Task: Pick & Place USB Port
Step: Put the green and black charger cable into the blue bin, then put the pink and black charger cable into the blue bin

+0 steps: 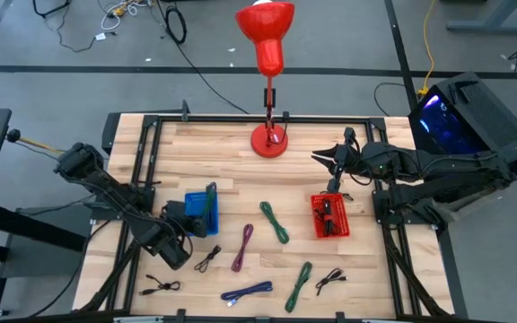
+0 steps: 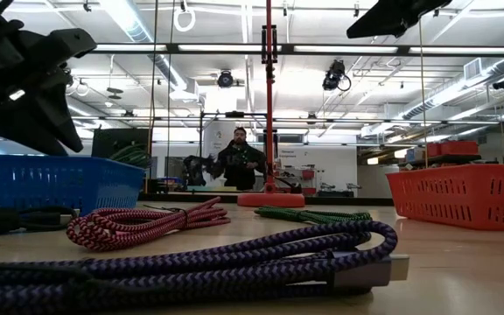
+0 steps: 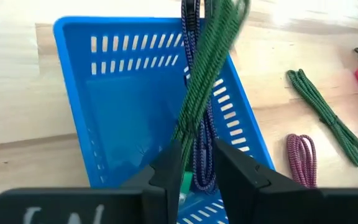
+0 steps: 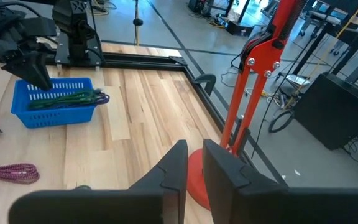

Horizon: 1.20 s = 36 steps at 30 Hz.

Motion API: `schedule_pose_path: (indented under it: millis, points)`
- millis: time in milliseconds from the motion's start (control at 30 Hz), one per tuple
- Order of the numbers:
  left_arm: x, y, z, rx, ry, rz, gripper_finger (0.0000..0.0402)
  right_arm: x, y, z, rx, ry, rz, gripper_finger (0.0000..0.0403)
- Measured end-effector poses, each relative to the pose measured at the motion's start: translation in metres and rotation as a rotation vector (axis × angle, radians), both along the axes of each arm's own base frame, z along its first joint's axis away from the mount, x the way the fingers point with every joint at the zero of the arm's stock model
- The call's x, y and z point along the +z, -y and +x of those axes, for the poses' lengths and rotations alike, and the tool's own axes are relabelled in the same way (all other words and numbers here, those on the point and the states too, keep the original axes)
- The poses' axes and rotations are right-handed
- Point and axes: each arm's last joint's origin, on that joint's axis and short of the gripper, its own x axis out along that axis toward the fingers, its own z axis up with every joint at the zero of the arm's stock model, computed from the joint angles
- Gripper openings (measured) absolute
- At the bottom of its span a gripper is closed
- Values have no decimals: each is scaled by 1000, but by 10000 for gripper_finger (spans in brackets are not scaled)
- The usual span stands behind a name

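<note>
A blue basket stands at the table's left. A bundled green USB cable and a blue-purple one lie lengthwise in it, their far ends over the basket's rim. My left gripper is at the basket's near end, open, one finger on each side of the green cable's near end. The right wrist view shows the same gripper and cable. My right gripper hangs raised beside the red lamp stand, slightly open and holding nothing. My left gripper has the green cable's near end running down into the gap between its parted fingers, close against one finger. I cannot tell whether it touches the cable. The cable lies along the basket.
A red basket with black cables stands at the right. Loose on the table lie green, magenta, blue-purple, a second green and black cables. A person stands far beyond the table.
</note>
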Motion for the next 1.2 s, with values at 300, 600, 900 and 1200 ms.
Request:
schedule_pose_path:
  millis: [300,600,900,1200]
  points:
    - [14,-7,-3,-70,42,169,112,-5,-3,6,94,-26,38,51]
    - [32,5,15,-336,92,182,112,-25,-6,34,170,-93,134,51]
    - [45,-5,53,-593,138,59,112,-27,-7,52,175,-31,127,51]
    - [44,-25,68,-624,134,-138,112,-26,-7,52,189,-22,91,51]
